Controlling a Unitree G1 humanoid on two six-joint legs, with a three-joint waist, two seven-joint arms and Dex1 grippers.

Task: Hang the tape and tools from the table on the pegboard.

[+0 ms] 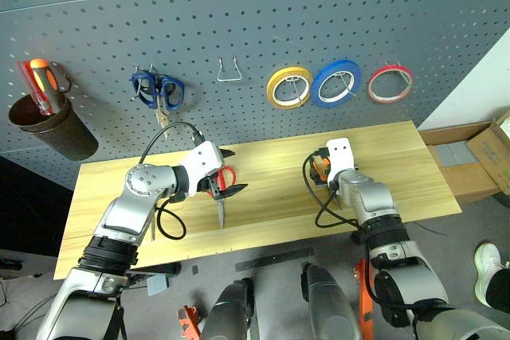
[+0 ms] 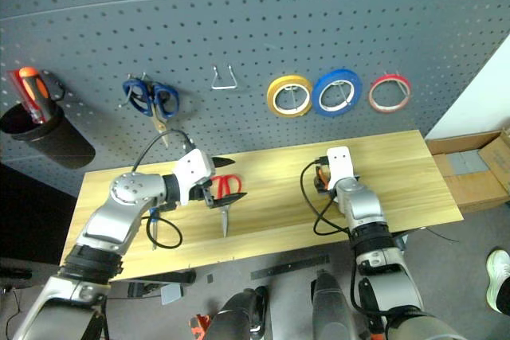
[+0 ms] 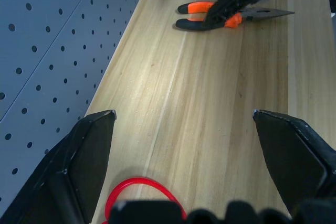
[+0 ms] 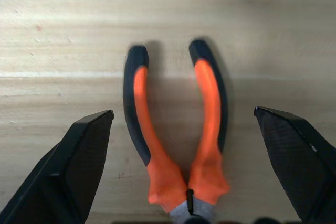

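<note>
Red-handled scissors (image 1: 226,178) lie on the light wooden table (image 1: 271,197), blades pointing toward the front edge. My left gripper (image 1: 229,173) hovers open over their handles, and one red handle loop (image 3: 139,192) shows between its fingers. The orange-and-black pliers (image 4: 176,129) lie further right on the table, handles toward the pegboard (image 1: 239,13). My right gripper (image 4: 182,113) is open just above them, a finger on either side of the handles. The thin red tape (image 1: 390,83) hangs on a pegboard hook at the right.
On the pegboard hang a dark cup (image 1: 48,121) holding red and orange screwdrivers, blue-handled scissors (image 1: 158,91), an empty wire hook (image 1: 229,71), a yellow roll (image 1: 288,87) and a blue roll (image 1: 335,83). Cardboard boxes (image 1: 486,153) sit right of the table.
</note>
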